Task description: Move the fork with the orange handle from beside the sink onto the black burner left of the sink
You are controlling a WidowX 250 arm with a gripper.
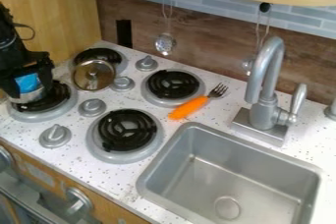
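The end effector (26, 79), whether spread or pinching one cannot tell, hangs at the metal pot (29, 97), the round lid (93, 75) toward three o'clock.

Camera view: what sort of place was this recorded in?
Most likely a toy kitchen: it has black coil burners, a grey basin sink and a curved faucet beside it.

Pot (30, 96) far left, lid (94, 74) to its right. Burners (128, 129) left of sink (172, 144), fork (189, 108) between. Tap (265, 112) behind sink.
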